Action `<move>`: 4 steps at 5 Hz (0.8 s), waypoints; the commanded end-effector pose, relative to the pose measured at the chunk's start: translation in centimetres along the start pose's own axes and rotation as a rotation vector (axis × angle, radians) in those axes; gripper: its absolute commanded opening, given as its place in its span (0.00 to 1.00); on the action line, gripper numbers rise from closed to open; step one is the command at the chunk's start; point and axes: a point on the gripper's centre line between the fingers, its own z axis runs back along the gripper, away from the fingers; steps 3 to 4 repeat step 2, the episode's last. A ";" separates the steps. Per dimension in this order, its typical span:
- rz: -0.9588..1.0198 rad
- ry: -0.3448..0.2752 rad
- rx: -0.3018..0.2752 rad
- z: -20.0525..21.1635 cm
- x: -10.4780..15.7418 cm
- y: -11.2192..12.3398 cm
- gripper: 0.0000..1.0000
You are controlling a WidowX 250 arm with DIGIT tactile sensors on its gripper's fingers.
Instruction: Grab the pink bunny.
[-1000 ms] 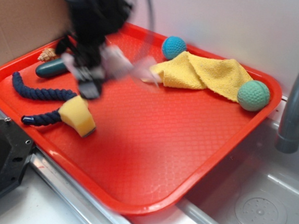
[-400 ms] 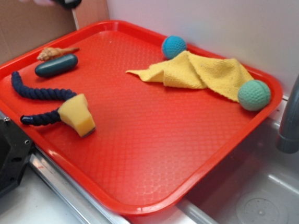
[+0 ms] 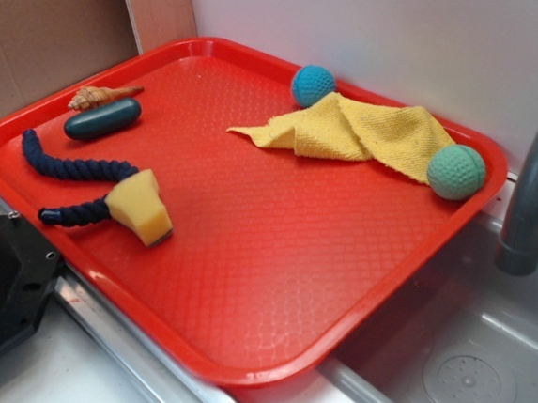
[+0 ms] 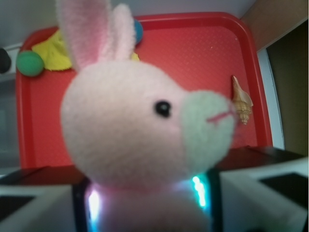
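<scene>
Wrist view puts the pink bunny [image 4: 140, 125] nearest of all, its blurred head filling the middle of the picture, ears up, one dark eye and a pale muzzle turned right. Its body drops between the two pale blocks of the end effector [image 4: 145, 203] at the bottom edge, which sit tight against the plush on both sides, so the end effector reads as clenched on the bunny's lower body, high above the tray.

As a judgement, the toy should be light and very soft. It will squash under the pads and will not break, but fuzzy plush can creep out of a loose grip. The torso below the head looks like the sound place to hold; the floppy ears would bend and give little purchase.

Beyond it lies the red tray [image 4: 193, 58], with a spiral seashell [image 4: 241, 100] at its right side. At the far left are a yellow cloth [image 4: 48, 53] and a green ball [image 4: 29, 63].

From the exterior view, near to far, the tray [image 3: 271, 287] carries a yellow sponge [image 3: 141, 209], a navy rope [image 3: 65, 167], a dark teal capsule-shaped toy [image 3: 102, 118] and a blue ball [image 3: 313, 85]. Neither bunny nor end effector appears there.
</scene>
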 end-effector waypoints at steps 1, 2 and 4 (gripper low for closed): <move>0.105 -0.006 -0.020 2.7 -0.4 -2.2 0.00; 0.129 -0.034 -0.044 3.6 -0.5 -2.0 0.00; 0.129 -0.034 -0.044 3.6 -0.5 -2.0 0.00</move>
